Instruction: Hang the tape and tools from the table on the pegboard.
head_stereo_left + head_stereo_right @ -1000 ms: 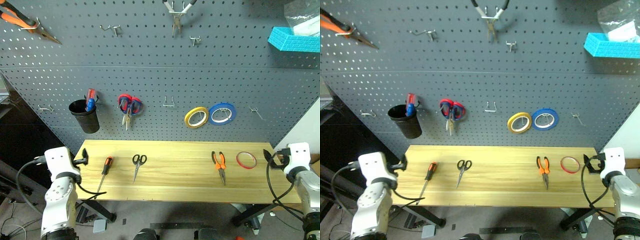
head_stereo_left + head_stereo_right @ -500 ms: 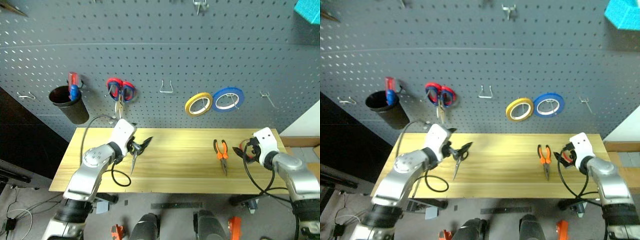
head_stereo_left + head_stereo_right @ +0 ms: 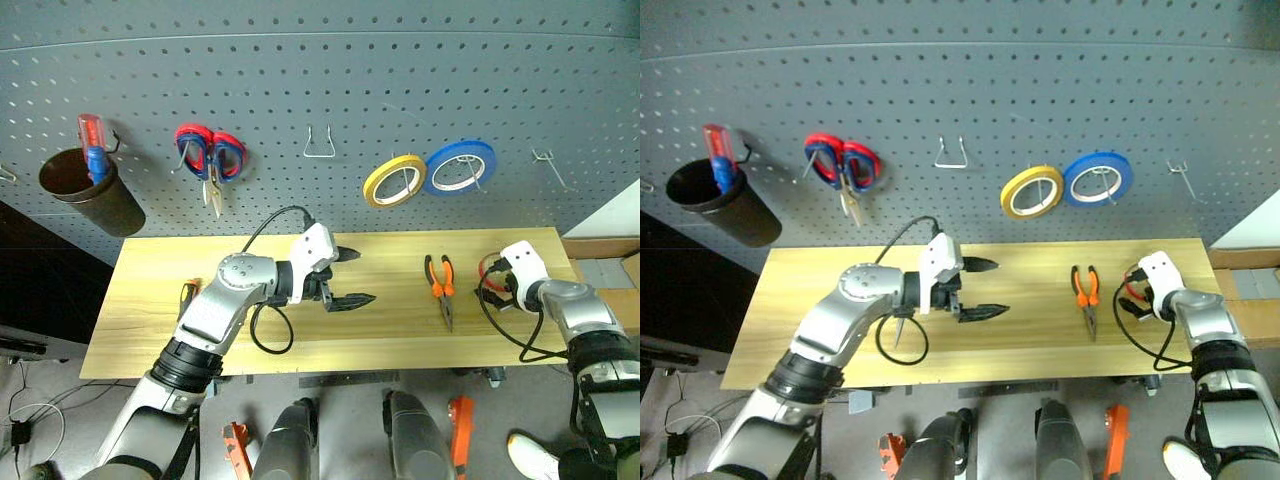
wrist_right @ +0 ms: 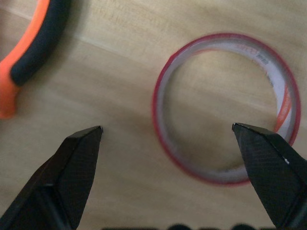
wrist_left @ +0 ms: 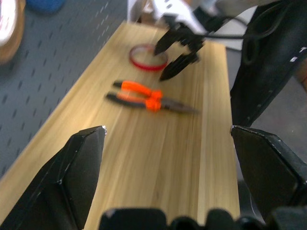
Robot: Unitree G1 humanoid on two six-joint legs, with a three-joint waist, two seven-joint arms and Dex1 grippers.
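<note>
A black cup (image 3: 85, 195) hanging on the grey pegboard (image 3: 320, 110), far to the left. Inside the cup, a screwdriver with a red handle (image 3: 92, 148), standing up and sticking out over the rim. Nothing else to make out in the cup.

Also on the pegboard: scissors with red-and-blue handles (image 3: 208, 158) on a hook, then a bare wire hook (image 3: 318, 143), then a yellow roll (image 3: 395, 181) and a blue roll (image 3: 458, 168) side by side and touching.

Down on the wooden table (image 3: 400, 320):
- Red tape ring (image 4: 225, 108) lying flat near the right end, hollow middle showing bare wood.
- Pliers (image 3: 441, 297) with orange-and-black handles just left of the ring, flat on the wood, not touching it.
- Orange-and-black screwdriver handle (image 3: 187, 295) peeking out at the left, partly hidden by the left arm.
- Small black scissors hidden behind the left arm in the left eye view, so hard to place.

Left gripper (image 3: 343, 276) over the middle of the table, pointing sideways toward the right end, fingers spread wide, holding nothing.

Right gripper (image 4: 168, 163) right over the red ring, fingers spread wide, one tip outside the ring toward the pliers, the other at the ring's far edge. Not squeezing it.
</note>
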